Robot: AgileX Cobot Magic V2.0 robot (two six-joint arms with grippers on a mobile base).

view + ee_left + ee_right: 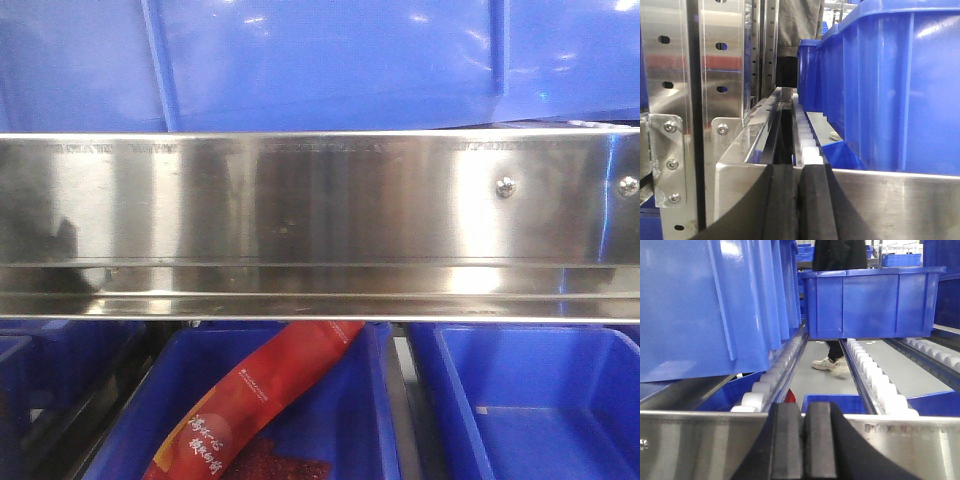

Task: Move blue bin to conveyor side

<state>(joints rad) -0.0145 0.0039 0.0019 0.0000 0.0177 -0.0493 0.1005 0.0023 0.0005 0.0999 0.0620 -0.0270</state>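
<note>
The blue bin (pixel 330 60) fills the top of the front view, just behind a steel rail. It is the glossy ribbed wall at the right in the left wrist view (pixel 900 90) and at the left in the right wrist view (pixel 700 305), resting on white rollers. My left gripper (pixel 799 200) is shut with nothing between its black pads, low in front of the rail and left of the bin's corner. Shut and empty as well, my right gripper (pixel 803 440) sits in front of the rail, right of the bin. The conveyor is in view in both wrist views.
A shiny steel rail (pixel 300 200) with screws crosses in front of both grippers. White roller tracks (pixel 880 385) run away behind it. A second blue tote (pixel 870 300) sits farther back. Lower totes hold a red packet (pixel 250 400). Perforated metal uprights (pixel 720 75) stand left. A person's shoe (pixel 827 363) shows.
</note>
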